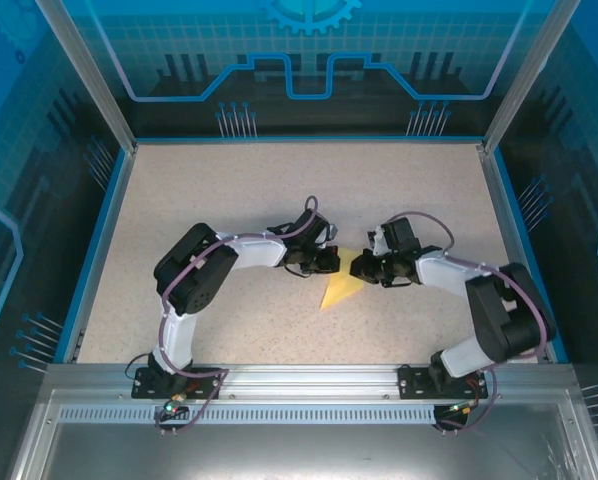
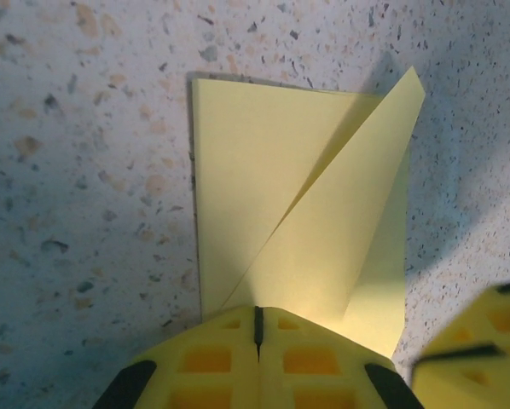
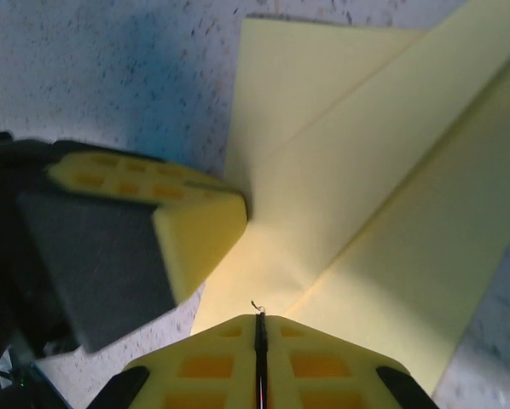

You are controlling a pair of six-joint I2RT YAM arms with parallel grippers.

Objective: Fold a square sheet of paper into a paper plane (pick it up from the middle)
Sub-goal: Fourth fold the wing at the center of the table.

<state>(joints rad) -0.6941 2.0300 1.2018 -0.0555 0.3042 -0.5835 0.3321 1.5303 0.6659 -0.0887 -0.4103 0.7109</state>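
The yellow sheet of paper (image 1: pixel 342 285) lies on the speckled table between both arms, partly folded. One triangular flap (image 2: pixel 340 230) is turned over it, with its tip slightly raised. My left gripper (image 1: pixel 326 262) is shut, and its tips (image 2: pixel 257 311) rest on the paper's far end where the flap's crease ends. My right gripper (image 1: pixel 367 268) is also shut, its tips (image 3: pixel 259 317) set on the paper (image 3: pixel 366 196) beside a diagonal crease. The left gripper's finger (image 3: pixel 195 230) touches the paper's edge close by. Whether either jaw pinches paper is hidden.
The speckled table (image 1: pixel 229 190) is bounded by a blue rim and metal posts. Both arm bases are bolted to the rail at the near edge (image 1: pixel 299 385). The two grippers sit almost tip to tip over the paper's far end.
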